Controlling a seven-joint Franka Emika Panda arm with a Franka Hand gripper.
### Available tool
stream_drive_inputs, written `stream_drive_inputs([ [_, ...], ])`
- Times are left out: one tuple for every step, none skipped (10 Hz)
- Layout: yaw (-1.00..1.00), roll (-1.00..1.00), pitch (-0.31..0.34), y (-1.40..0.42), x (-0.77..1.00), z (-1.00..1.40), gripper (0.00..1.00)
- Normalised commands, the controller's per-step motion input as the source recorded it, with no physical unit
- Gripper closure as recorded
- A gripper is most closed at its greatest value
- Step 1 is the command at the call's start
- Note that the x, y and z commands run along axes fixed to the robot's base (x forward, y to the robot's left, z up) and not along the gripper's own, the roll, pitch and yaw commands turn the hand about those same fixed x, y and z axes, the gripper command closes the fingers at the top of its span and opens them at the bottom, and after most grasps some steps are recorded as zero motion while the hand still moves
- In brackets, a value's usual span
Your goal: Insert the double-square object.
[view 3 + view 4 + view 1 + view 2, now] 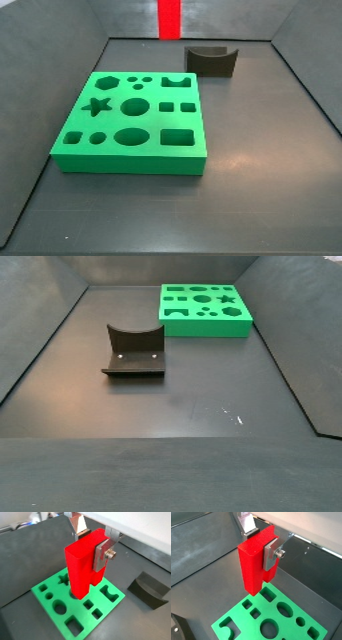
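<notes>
Gripping the glossy bright red tall double-square object (83, 567) between its flat silver fingers (101, 556), the gripper (264, 549) hangs in the air above the green slab with shaped holes (77, 607), block upright and clear of the slab in both wrist views. In a side view the slab (203, 308) lies toward the table's far edge, close to the dark grey block with a curved notch (132, 351) near the middle.

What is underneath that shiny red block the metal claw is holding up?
In both wrist views the gripper, raised above the floor, holds the glossy red double-square block over the green slab with shaped holes. The block hides some holes; which lies directly below is unclear.
</notes>
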Motion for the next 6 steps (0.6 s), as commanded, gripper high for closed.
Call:
stream_drive_inputs([
  [-0.57, 0.08, 0.051, 0.31, 0.34, -0.99, 1.00],
  [-0.76, 0.09, 0.069, 0.09, 0.41, -0.96, 1.00],
  [-1.00, 0.04, 0.000, 0.00, 0.07, -0.94, 1.00],
  [-1.00, 0.01, -0.003, 0.00, 0.00, -0.90, 1.00],
  [-1.00, 0.01, -0.007, 0.00, 0.00, -0.90, 1.00],
  [-0.98, -0.06, -0.126, 0.00, 0.00, -0.73, 1.00],
])
